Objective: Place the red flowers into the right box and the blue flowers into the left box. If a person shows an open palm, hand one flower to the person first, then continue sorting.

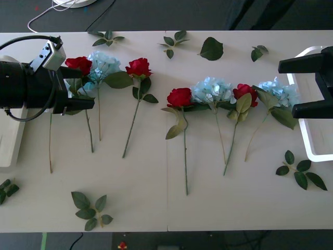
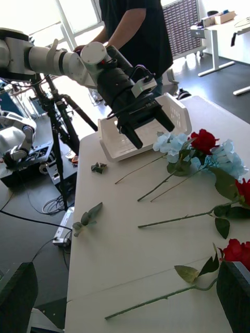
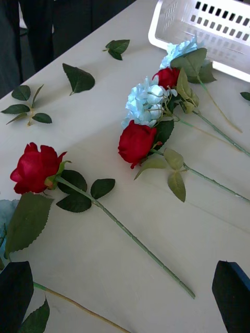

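the red flowers [image 1: 179, 97] and the blue flowers [image 1: 212, 89] all lie in a loose row across the table [image 1: 140, 192], none of them in a box yet; at the robot's left end a rose [image 1: 79, 64] and a blue cluster [image 1: 102, 65] lie touching, stems side by side. the left gripper [image 1: 80, 88] hovers right over that pair with its fingers apart and nothing between them, just beside the left box [image 1: 9, 151]. the likely slip here is closing on both stems at once, or on the wrong one, so a rose lands in the cream tray; a thin stem could also slide out of the pinch. the right gripper [image 1: 315, 86] hangs open and empty at the right box [image 1: 307, 143], well above the last blue cluster [image 1: 281, 92] and clear of its leaves.
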### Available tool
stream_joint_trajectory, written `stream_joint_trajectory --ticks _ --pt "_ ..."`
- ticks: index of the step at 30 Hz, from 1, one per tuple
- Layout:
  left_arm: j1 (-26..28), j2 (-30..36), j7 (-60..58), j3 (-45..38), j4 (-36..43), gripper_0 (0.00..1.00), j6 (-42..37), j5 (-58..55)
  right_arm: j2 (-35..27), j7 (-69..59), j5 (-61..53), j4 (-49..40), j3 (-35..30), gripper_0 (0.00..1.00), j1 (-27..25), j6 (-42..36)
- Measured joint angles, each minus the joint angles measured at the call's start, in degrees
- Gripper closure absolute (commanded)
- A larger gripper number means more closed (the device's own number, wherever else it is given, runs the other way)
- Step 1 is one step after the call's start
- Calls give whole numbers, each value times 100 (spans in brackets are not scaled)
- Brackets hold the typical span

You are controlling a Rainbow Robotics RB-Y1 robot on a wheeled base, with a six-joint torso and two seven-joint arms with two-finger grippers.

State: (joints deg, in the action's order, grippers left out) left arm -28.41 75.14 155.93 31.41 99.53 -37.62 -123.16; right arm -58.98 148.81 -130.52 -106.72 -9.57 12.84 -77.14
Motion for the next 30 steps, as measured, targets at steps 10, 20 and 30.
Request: stream_joint_trajectory --ticks 10,20,30 --pt "499 -462 0 266 -398 0 30 -545 -10 -32 -81 -247 90 0 -510 772" --pt "5 -14 -16 123 -473 0 -433 -71 -197 -4474 2731 -758 76 0 -545 1329" --pt "-603 1226 -3818 312 -571 0 -1247 749 -275 -8608 5420 -1090 112 0 -518 547"
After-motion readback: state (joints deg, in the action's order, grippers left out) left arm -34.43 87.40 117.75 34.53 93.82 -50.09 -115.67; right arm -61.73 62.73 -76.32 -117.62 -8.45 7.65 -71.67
